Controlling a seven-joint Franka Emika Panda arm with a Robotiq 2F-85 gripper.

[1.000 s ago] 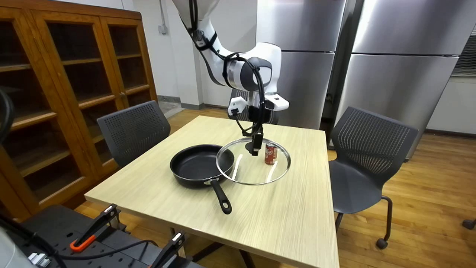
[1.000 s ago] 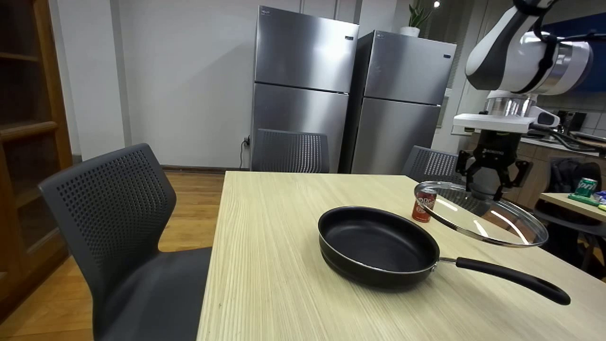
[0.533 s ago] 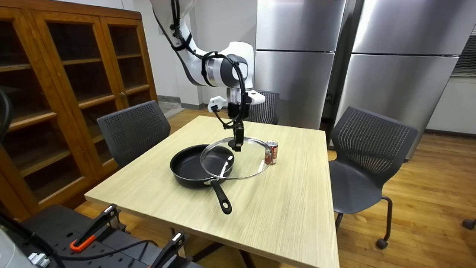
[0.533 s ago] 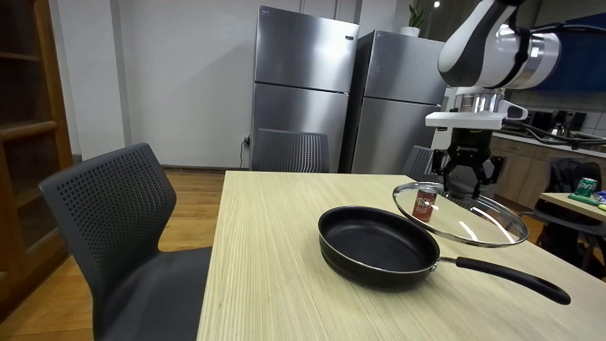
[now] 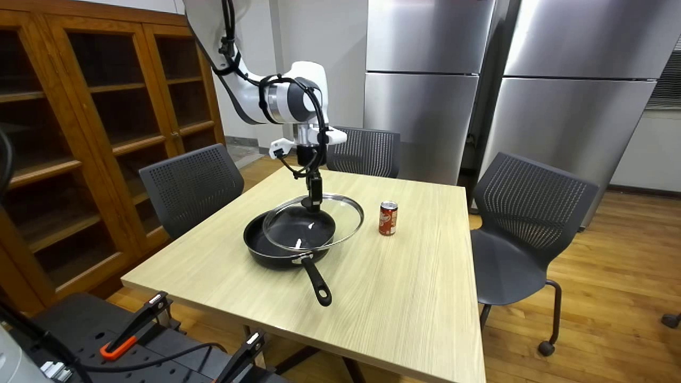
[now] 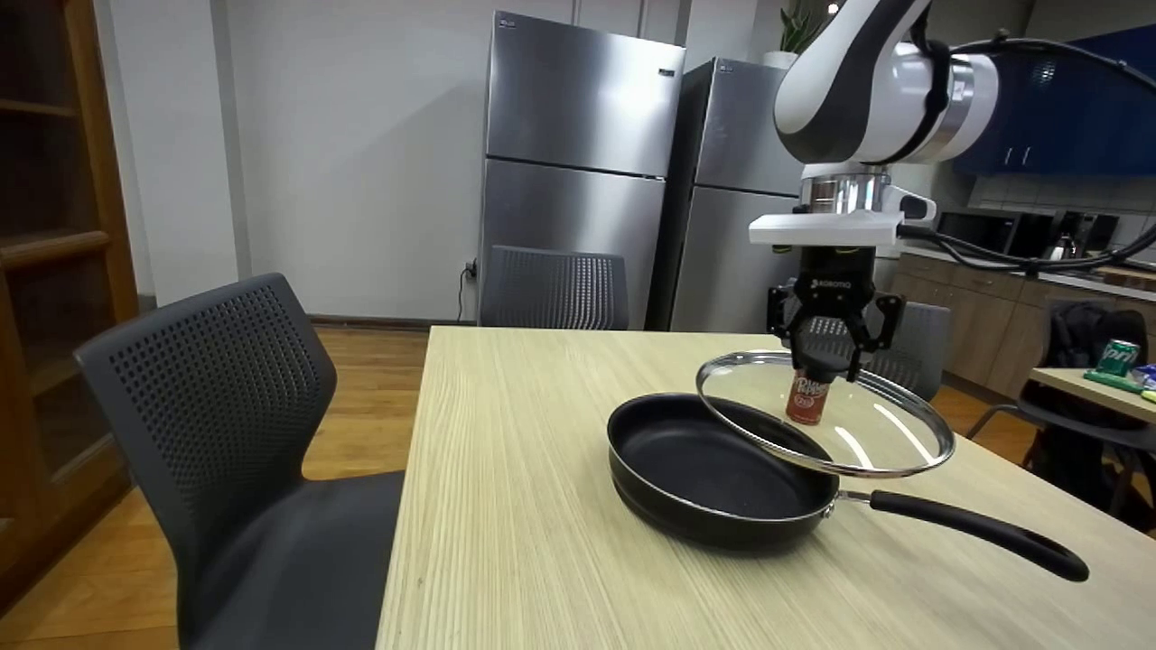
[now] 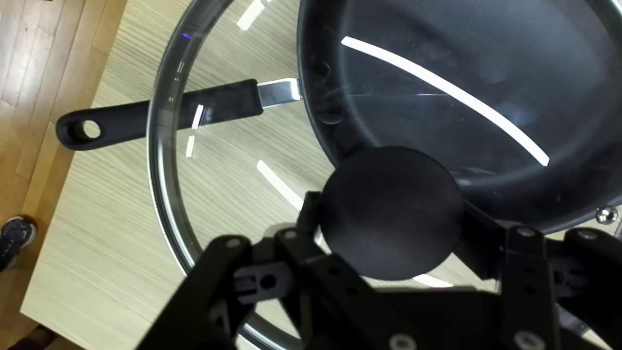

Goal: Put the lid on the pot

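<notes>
white lettering on the black gripper [image 6: 826,368] is reading "robotiq" in an exterior view. the red can [image 5: 388,219] is carrying pale script that is partly spelling "pepper". the green can [image 6: 1118,357], standing well apart on a farther surface [image 6: 1066,379], is bearing lettering too small to make out; the badges [image 6: 666,72] on the steel refrigerators [image 6: 582,135] are showing too small as well.

the jaws are pinching the dark knob [image 7: 391,214] of the lid [image 6: 846,421] from both sides. the lid is hanging from that grip, its glass crossing only part of the pot [image 6: 713,460] in all three views; whether the rims are touching, i cannot tell. the pot is sitting on the pale, wood-grained surface [image 5: 409,298], the red can standing near it.

grey chairs [image 5: 524,218] with perforated backs are standing around. a wooden cabinet [image 5: 106,122] with glazed doors is standing to one side, and brown boards are covering the floor [image 5: 628,266]. in an exterior view blue cupboards [image 6: 1075,131] are hanging above a counter [image 6: 980,291].
</notes>
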